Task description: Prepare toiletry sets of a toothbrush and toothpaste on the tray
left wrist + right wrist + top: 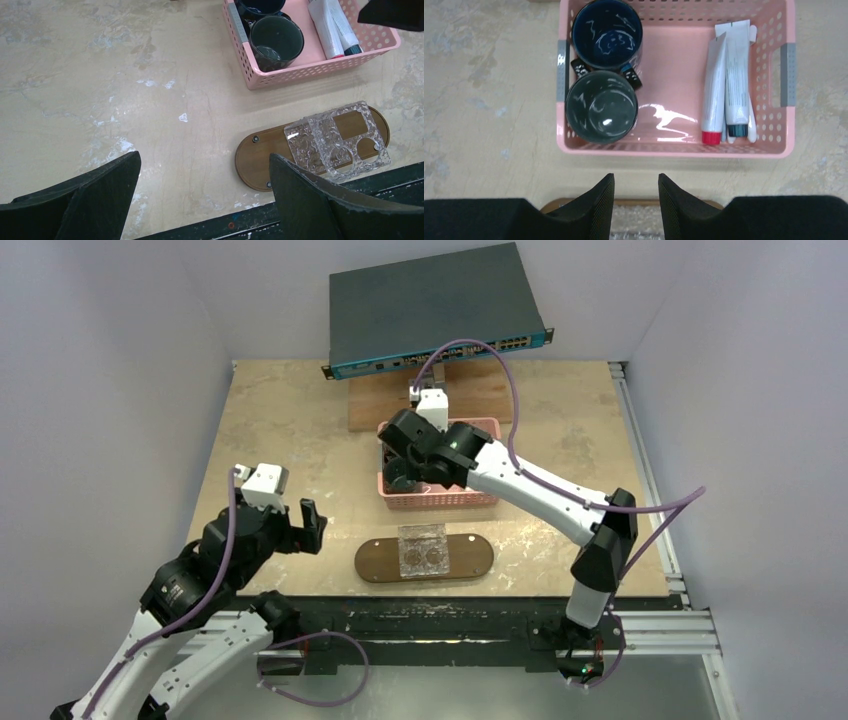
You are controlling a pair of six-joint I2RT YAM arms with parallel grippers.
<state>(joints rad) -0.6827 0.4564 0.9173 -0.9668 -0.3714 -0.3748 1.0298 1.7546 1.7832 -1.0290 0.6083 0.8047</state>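
The top camera is looking down over the whole worktop (290,440) from high behind, while both nearer wrist cameras are facing downward, sharing the pink basket (674,149) and tray (255,160).

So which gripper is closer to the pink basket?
Right. The right gripper hangs above the basket's near edge; the left gripper is over the table, left of the basket and the wooden tray.

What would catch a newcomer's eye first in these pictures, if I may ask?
The pink basket at mid-table stands out, with two dark mugs on its left side and white tubes on its right; the right gripper hovers near it. Nearer the arms lies the brown tray bearing a clear holder, and the left gripper hangs wide open over the table.
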